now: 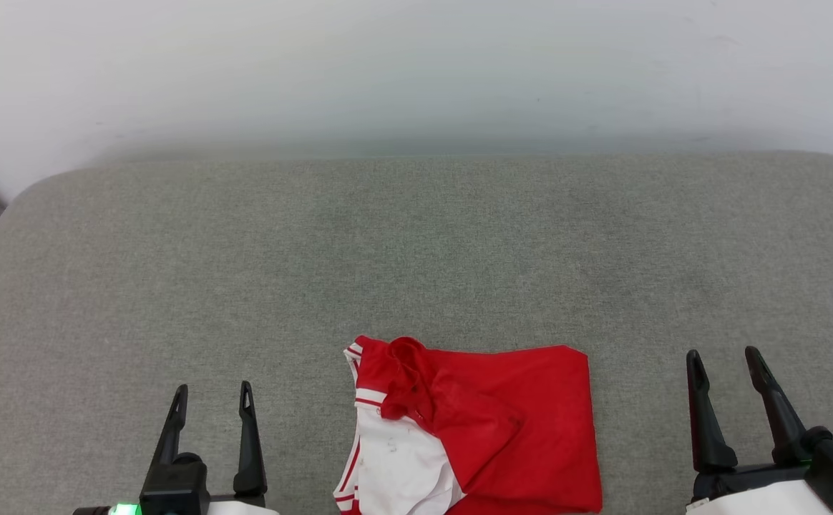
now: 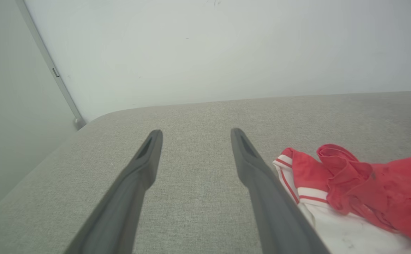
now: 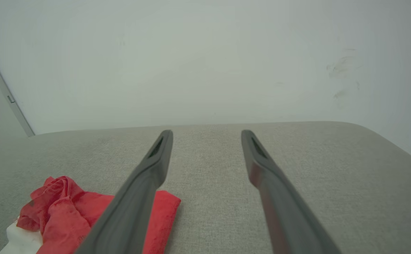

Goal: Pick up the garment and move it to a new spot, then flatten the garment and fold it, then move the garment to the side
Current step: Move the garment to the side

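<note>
While the garment (image 1: 502,429) lies loosely folded at the 6 o'clock edge of the grey fabric-covered table (image 1: 416,243), both grippers hang clear of it with nothing between their fingers.

In the head view the red body forms a rough rectangle, and its near part is cut off by the bottom edge of the view. A white sleeve with red-and-white striped trim shows on its 8 o'clock side. A crumpled red lump sits at its 11 o'clock corner.

The left gripper (image 1: 214,388) is at 9 o'clock from the garment, its two dark fingers spread wide and pointing to 12 o'clock. Bare table lies between it and the cloth. A green light (image 1: 124,509) glows at its base.

The right gripper (image 1: 724,354) is at 3 o'clock from the garment, its fingers likewise wide apart and empty, also with bare table between.

In the left wrist view the left gripper (image 2: 195,131) has only grey fabric between its fingers. The garment (image 2: 368,187) sits at 4 o'clock, its striped trim just beside one finger.

In the right wrist view the right gripper (image 3: 207,132) is equally empty. The garment (image 3: 60,204) sits at 8 o'clock, partly hidden behind one finger.

A pale wall (image 1: 416,71) rises past the table at 12 o'clock.
</note>
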Motion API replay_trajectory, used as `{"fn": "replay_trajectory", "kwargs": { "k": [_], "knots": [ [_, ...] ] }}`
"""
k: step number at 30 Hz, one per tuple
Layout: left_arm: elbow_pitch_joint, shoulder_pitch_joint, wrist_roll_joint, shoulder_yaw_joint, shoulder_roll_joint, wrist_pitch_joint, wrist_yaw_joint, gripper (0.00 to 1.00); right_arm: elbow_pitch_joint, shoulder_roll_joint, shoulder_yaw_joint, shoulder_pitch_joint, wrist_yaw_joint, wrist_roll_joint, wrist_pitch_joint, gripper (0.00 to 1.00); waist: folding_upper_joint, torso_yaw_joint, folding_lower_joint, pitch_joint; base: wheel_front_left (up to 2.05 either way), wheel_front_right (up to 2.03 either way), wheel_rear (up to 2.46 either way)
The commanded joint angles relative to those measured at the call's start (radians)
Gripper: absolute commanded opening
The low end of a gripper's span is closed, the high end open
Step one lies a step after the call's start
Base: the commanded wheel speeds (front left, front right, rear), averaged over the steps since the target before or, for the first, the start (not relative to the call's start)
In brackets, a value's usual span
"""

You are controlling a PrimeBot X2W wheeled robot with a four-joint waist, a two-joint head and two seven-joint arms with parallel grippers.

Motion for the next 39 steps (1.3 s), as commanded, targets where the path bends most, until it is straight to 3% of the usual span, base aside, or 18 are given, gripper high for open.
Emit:
{"fn": "replay_trajectory", "kwargs": {
  "k": [1,6,11,15,18,21,23,28,31,34,39],
  "knots": [
    [-0.005,0.011,0.001,-0.003,0.0,-0.003,-0.003,1.0,-0.007,0.006,-0.001,0.019,0.0,0.003,-0.001,1.0,0.0,-0.001,0.0,-0.003,0.0,0.0,0.0],
    [-0.008,0.021,0.0,-0.005,-0.002,-0.003,-0.001,1.0,-0.007,0.012,-0.001,0.036,0.0,0.015,-0.001,1.0,0.0,-0.002,0.0,-0.007,0.0,0.0,0.0],
    [-0.01,0.022,-0.004,0.0,-0.005,-0.003,0.006,1.0,-0.044,0.01,-0.022,-0.058,0.0,0.018,-0.001,1.0,0.0,-0.007,0.0,-0.007,0.0,0.0,0.0],
    [-0.008,0.012,-0.006,-0.005,-0.006,-0.003,0.003,1.0,-0.06,-0.054,-0.017,-0.177,0.0,0.024,-0.001,1.0,0.0,-0.007,0.0,-0.001,0.0,0.0,0.0],
    [-0.006,0.002,-0.006,-0.009,-0.007,-0.003,-0.002,1.0,0.001,-0.137,0.033,-0.261,0.0,0.039,0.015,1.0,0.0,0.001,0.0,0.006,0.0,0.0,0.0],
    [-0.006,-0.008,-0.007,-0.01,-0.008,-0.003,-0.002,1.0,0.065,-0.233,0.123,-0.34,-0.001,0.109,0.171,1.0,0.0,0.007,0.0,0.015,0.0,0.0,0.0],
    [-0.006,-0.011,-0.007,-0.01,-0.01,-0.003,-0.004,1.0,0.099,-0.291,0.182,-0.376,-0.001,0.197,0.334,1.0,0.0,0.012,0.0,0.023,0.0,0.0,0.0],
    [-0.006,-0.024,-0.014,-0.009,-0.012,-0.002,-0.004,1.0,0.115,-0.418,0.303,-0.424,0.0,0.487,0.72,1.0,0.0,0.02,0.0,0.049,0.0,0.0,0.0],
    [-0.003,-0.039,-0.014,-0.013,-0.013,-0.003,-0.006,1.0,0.148,-0.426,0.301,-0.408,0.0,0.697,0.901,1.0,0.0,0.028,0.0,0.065,0.0,0.0,0.0],
    [0.001,-0.056,-0.014,-0.019,-0.015,-0.003,-0.014,1.0,0.182,-0.445,0.294,-0.396,0.0,0.825,1.025,1.0,0.0,0.041,0.0,0.084,0.0,0.0,0.0],
    [0.002,-0.084,-0.015,-0.024,-0.016,-0.003,-0.021,1.0,0.233,-0.415,0.297,-0.392,0.0,0.915,1.101,1.0,0.0,0.066,0.0,0.122,0.0,0.0,0.0]
  ]
}}
